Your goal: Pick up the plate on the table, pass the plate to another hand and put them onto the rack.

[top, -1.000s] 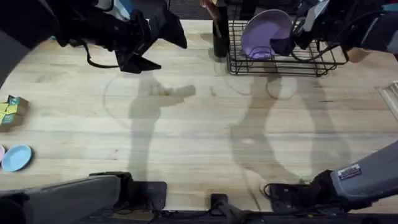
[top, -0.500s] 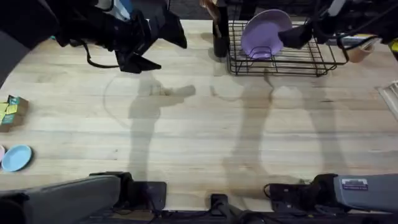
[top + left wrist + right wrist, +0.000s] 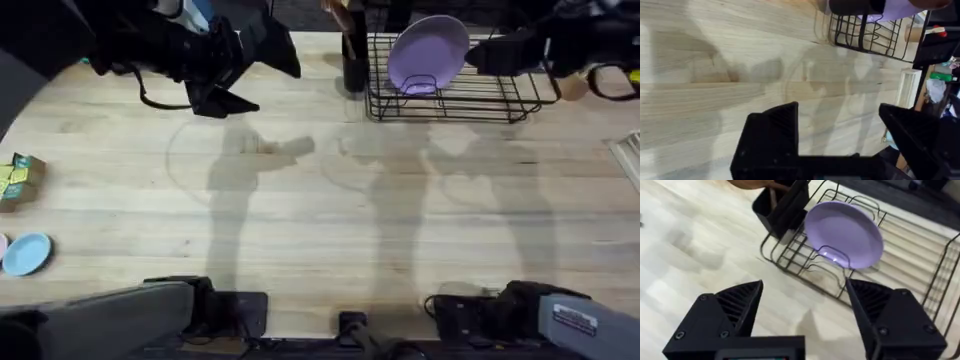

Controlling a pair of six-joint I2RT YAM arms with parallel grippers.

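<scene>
At the near edge of the light wooden bench (image 3: 320,230), the bases of both arms sit low, and a small light-blue dish (image 3: 26,253) lies by the left rim, with a green-and-yellow box (image 3: 18,178) a little farther along that side. Shadows of the arms fall across the bare planks in the middle. Farther back on the left, the left gripper (image 3: 235,80) hangs above the bench, its black fingers (image 3: 775,130) spread wide with nothing between them. At the far right stands the black wire rack (image 3: 455,95), and in it the lavender plate (image 3: 428,53) leans upright among the wire slots, its glossy face turned toward the near side. A black utensil cup (image 3: 354,55) stands just beside the rack's left end. The right gripper (image 3: 505,52) hovers over the rack near the plate's right edge, apart from it; the right wrist view shows the plate (image 3: 844,234) clear beyond the gripper's fingers (image 3: 740,302), which are parted wide and empty. A tan cup-like object (image 3: 573,88) sits just past the rack's right end.
</scene>
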